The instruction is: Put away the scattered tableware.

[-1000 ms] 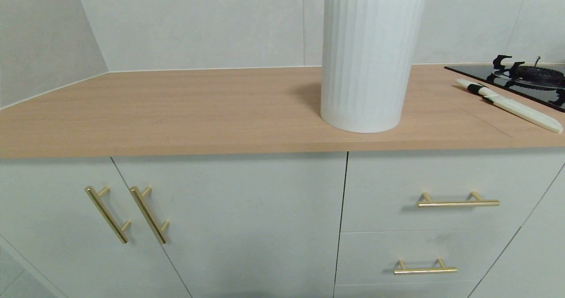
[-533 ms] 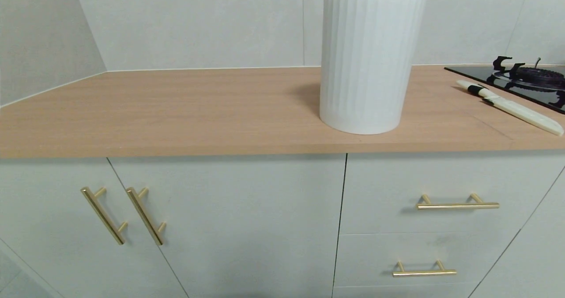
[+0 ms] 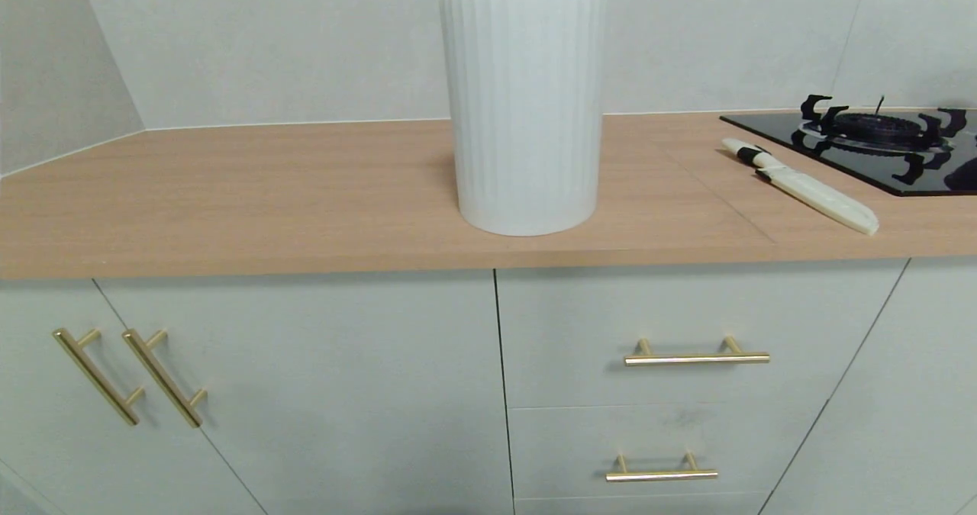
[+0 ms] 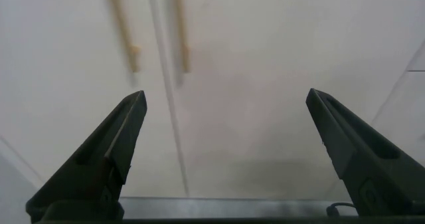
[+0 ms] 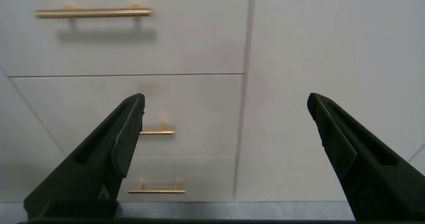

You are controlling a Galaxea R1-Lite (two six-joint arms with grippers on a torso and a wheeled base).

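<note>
Head view panned toward the knife (image 3: 799, 187), lying right of the ribbed white canister (image 3: 524, 111) (nothing itself moved); left gripper (image 4: 226, 147) and right gripper (image 5: 226, 147) both gaped empty, pickup not yet begun.

Soft, even light — faint shadow beside the white container (image 3: 524, 111), reflections on the black hob (image 3: 878, 165)

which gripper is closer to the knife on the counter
right, most likely. the right gripper faces the drawers, at the end of the counter where the knife lies; the left gripper faces the paired door handles toward the other end.
</note>
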